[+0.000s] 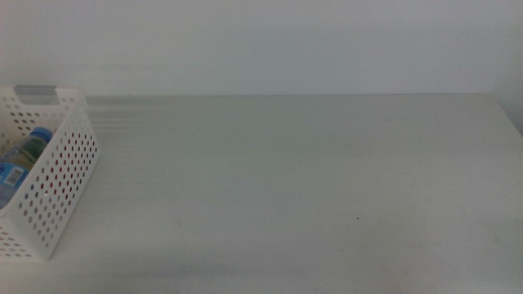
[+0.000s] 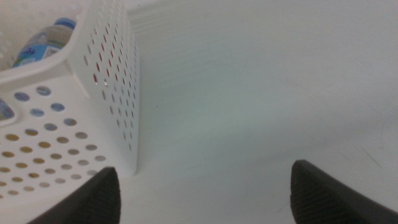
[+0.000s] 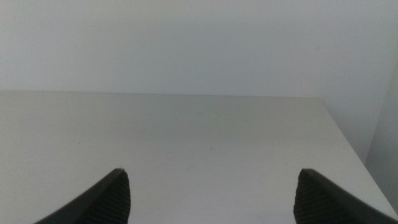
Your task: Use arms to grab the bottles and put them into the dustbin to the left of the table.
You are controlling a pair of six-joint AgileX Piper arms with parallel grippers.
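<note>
The dustbin (image 1: pixel 49 175), a white basket with walls full of round holes and a grey strip on its far rim, stands on the table (image 1: pixel 310 180) at its left edge. Inside the dustbin lies the water bottle (image 1: pixel 24 155), its blue cap toward the dustbin's far wall and its blue label lower down. Something red shows faintly through the holes of the dustbin's right wall; what it is cannot be told from the middle view. The table surface to the right of the dustbin is plain white-grey.

Neither arm shows in the middle view. In the left wrist view the left gripper (image 2: pixel 205 193) hangs just beside the dustbin (image 2: pixel 93 74), over the table (image 2: pixel 261 93) next to the dustbin's near corner. Its 2 dark jaws stand wide apart with nothing between them. The same view catches the water bottle (image 2: pixel 43 43) inside the dustbin, and a red glint behind the holes.

In the right wrist view the right gripper (image 3: pixel 211 199) is well away from the dustbin, above the table (image 3: pixel 186 137) toward its right side, facing the far wall. Its 2 jaws are also spread wide and hold nothing.
</note>
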